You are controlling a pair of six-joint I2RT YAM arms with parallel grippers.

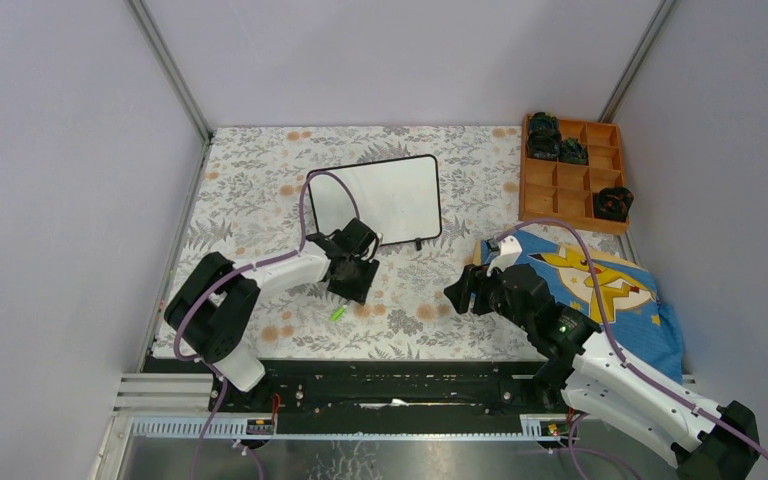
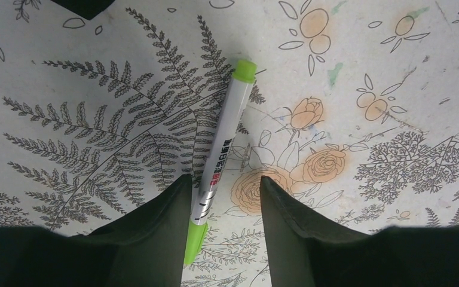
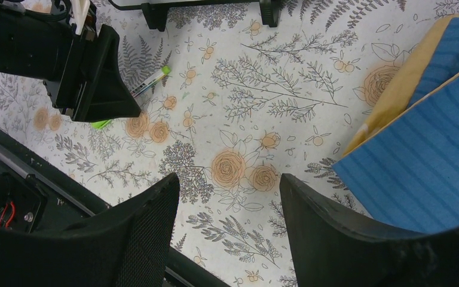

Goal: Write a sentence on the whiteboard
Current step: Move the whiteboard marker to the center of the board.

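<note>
The whiteboard (image 1: 375, 200) stands at the middle back of the flowered table, blank, with no green sentence on it; its black feet (image 3: 155, 15) show at the top of the right wrist view. A white marker with green ends (image 2: 221, 158) lies flat on the table, also seen in the top view (image 1: 338, 313) and the right wrist view (image 3: 149, 82). My left gripper (image 2: 226, 191) is open low over it, and the marker's near end lies between the fingers, close against the left one. My right gripper (image 1: 460, 293) is open and empty, right of the marker.
A wooden compartment tray (image 1: 572, 172) with several black objects sits at the back right. A blue and yellow cartoon cloth (image 1: 600, 290) lies at the right, also in the right wrist view (image 3: 418, 149). A black rail (image 1: 390, 385) runs along the near edge.
</note>
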